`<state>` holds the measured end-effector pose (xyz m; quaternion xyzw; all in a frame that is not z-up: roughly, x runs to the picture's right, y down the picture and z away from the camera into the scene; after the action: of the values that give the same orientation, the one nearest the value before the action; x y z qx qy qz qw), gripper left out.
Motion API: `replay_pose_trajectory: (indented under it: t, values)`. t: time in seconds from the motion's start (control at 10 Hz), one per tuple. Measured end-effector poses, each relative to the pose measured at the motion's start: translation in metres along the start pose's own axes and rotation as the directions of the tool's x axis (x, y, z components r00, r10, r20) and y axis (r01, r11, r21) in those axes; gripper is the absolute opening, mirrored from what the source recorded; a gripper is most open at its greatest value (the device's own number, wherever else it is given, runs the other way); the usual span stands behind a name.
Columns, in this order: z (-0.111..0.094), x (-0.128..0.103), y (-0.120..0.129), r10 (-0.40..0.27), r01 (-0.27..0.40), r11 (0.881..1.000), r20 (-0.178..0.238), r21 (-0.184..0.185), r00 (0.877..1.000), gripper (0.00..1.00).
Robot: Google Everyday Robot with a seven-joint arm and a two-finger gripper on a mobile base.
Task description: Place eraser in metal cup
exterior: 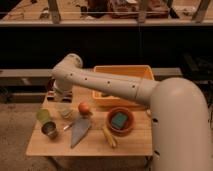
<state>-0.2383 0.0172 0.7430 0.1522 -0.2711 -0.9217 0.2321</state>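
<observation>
- My arm (107, 86) reaches across the table (55, 147) from 4 o'clock to the far-left corner, bends at the elbow and drops down.
- The gripper (62, 97) hangs at the end of that drop, above the table's left side at about 10 o'clock from the middle. Its fingers are pressed together.
- The eraser — I cannot pick it out anywhere, and I cannot tell whether anything is caught between the fingers.
- The metal cup (49, 130) stands upright near the front-left corner, at about 8 o'clock from the table's middle, well apart from the gripper.
- A green cup (43, 115) stands just beside the metal cup, at its 11 o'clock.
- An orange ball (84, 108) sits near the table's middle, at 4 o'clock from the gripper.
- A grey scraper (79, 132) lies flat at 6 o'clock from the ball, with a banana (109, 136) to its 3 o'clock.
- A red bowl (131, 126) holds a teal sponge (119, 120) — it sits right of the middle.
- A yellow bin (122, 75) stands along the far edge at 1 o'clock, partly behind my arm.
</observation>
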Motion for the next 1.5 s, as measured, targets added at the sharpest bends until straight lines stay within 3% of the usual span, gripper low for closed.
replay_pose_trajectory:
  t: [0.1, 0.3, 0.6, 0.9, 1.1, 1.3, 1.5]
  values:
    - [-0.014, 0.007, -0.006, -0.014, 0.014, 1.000, -0.004, 0.012, 1.000, 0.00]
    - [-0.019, 0.022, -0.031, -0.066, 0.065, 0.997, 0.013, 0.041, 0.998, 0.00]
    - [-0.010, 0.023, -0.073, -0.132, 0.130, 0.985, 0.016, 0.112, 0.991, 0.00]
    - [0.000, 0.016, -0.120, -0.192, 0.191, 0.968, -0.014, 0.163, 0.981, 0.00]
    - [0.012, 0.005, -0.142, -0.216, 0.216, 0.961, -0.020, 0.173, 0.976, 0.00]
    - [0.032, -0.001, -0.156, -0.236, 0.233, 0.959, -0.001, 0.164, 0.972, 0.00]
    - [0.048, -0.004, -0.155, -0.231, 0.227, 0.962, 0.014, 0.150, 0.973, 0.00]
